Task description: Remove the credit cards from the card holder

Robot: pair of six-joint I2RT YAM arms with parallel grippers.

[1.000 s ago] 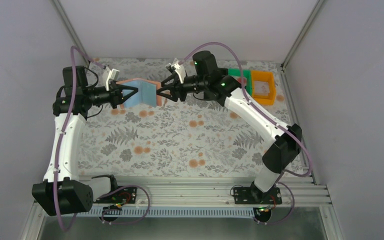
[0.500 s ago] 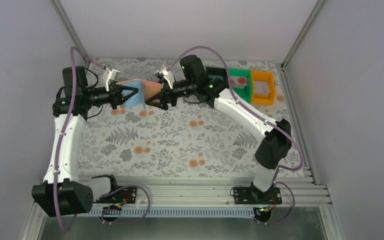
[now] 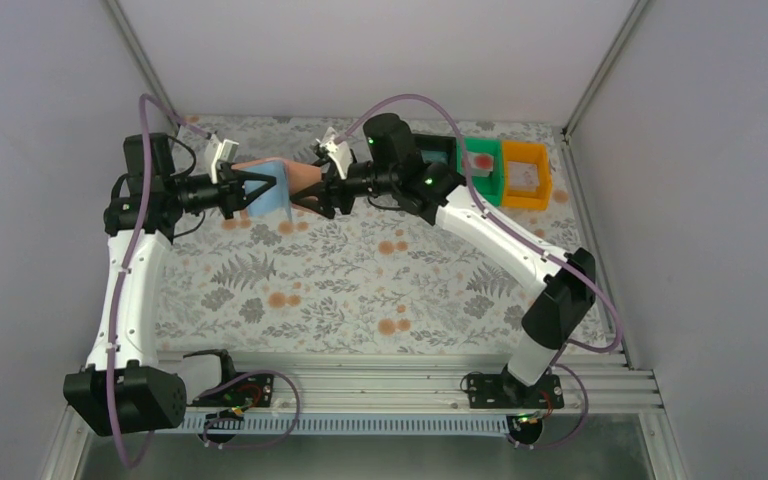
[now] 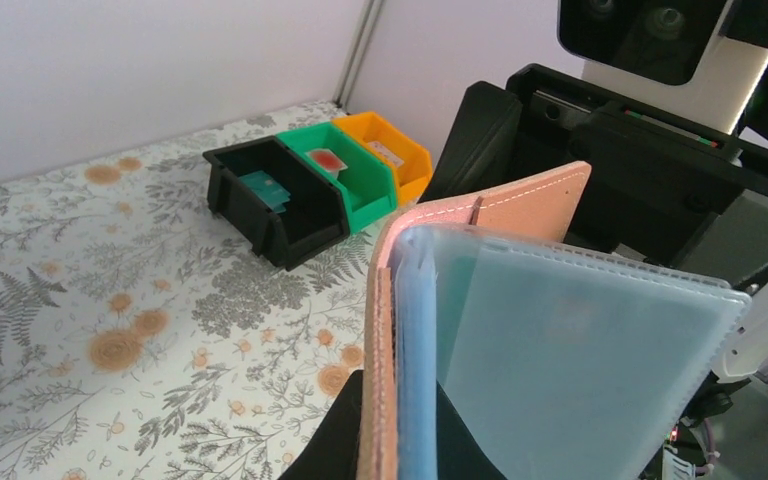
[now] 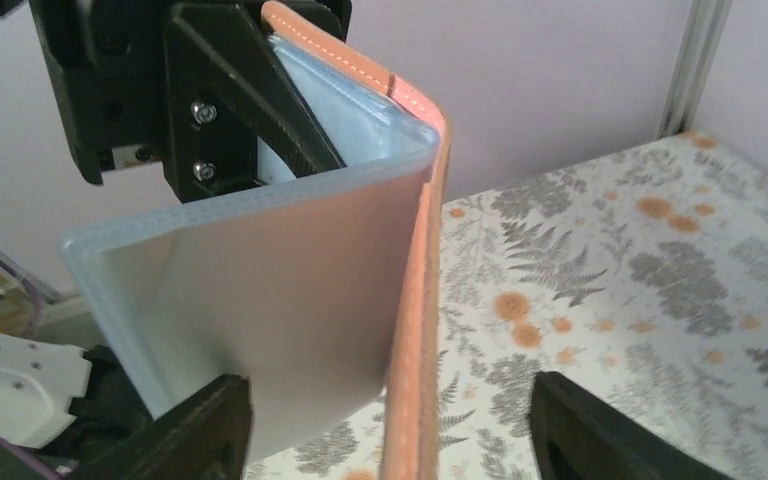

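Since a second ago the right gripper (image 5: pixel 390 440) has swung left; its open jaws now straddle the soft salmon-tan bifold card holder (image 4: pixel 560 340), held aloft, pinched in the left gripper (image 3: pixel 260 188). Limp, slick pockets (image 5: pixel 280 300) probably flex; take any stiff credit card by its exposed edge.

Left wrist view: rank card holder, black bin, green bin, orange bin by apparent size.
1. card holder, largest, though right at the camera.
2. black bin.
3. green bin.
4. orange bin, partly hidden behind the green one.
Bins recede in that order, so true sizes may match.
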